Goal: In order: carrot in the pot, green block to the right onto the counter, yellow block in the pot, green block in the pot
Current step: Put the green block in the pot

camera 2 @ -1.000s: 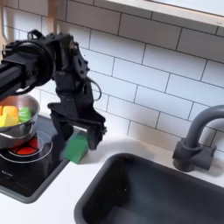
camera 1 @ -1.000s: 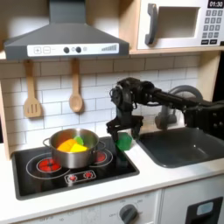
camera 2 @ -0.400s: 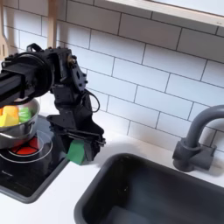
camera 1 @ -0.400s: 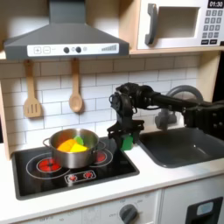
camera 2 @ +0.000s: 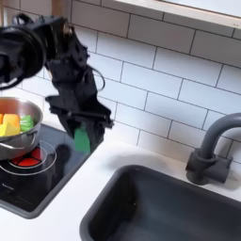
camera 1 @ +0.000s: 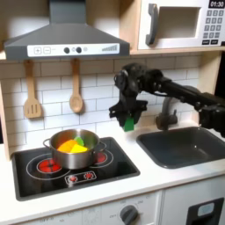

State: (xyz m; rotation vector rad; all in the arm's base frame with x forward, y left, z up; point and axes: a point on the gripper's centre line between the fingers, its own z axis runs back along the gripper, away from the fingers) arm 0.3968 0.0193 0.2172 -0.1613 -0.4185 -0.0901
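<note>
We see the green block [camera 1: 129, 122] [camera 2: 82, 140] pinched between the jaws of the gripper [camera 1: 128, 117] [camera 2: 82, 135], held in the air above the counter [camera 1: 167, 176] [camera 2: 66, 212], clear of every surface. In the first exterior view it hangs to the right of the pot [camera 1: 70, 151] [camera 2: 16, 139], which sits on the stovetop [camera 1: 75, 170] holding the yellow block [camera 1: 72, 148] [camera 2: 10, 123] and something green. To the first exterior view's right lies the sink [camera 1: 189, 146].

Two wooden utensils [camera 1: 53, 92] are hung on the tiled wall at the left of the first exterior view, under a range hood [camera 1: 63, 39]; a microwave [camera 1: 183, 25] is mounted at upper right.
</note>
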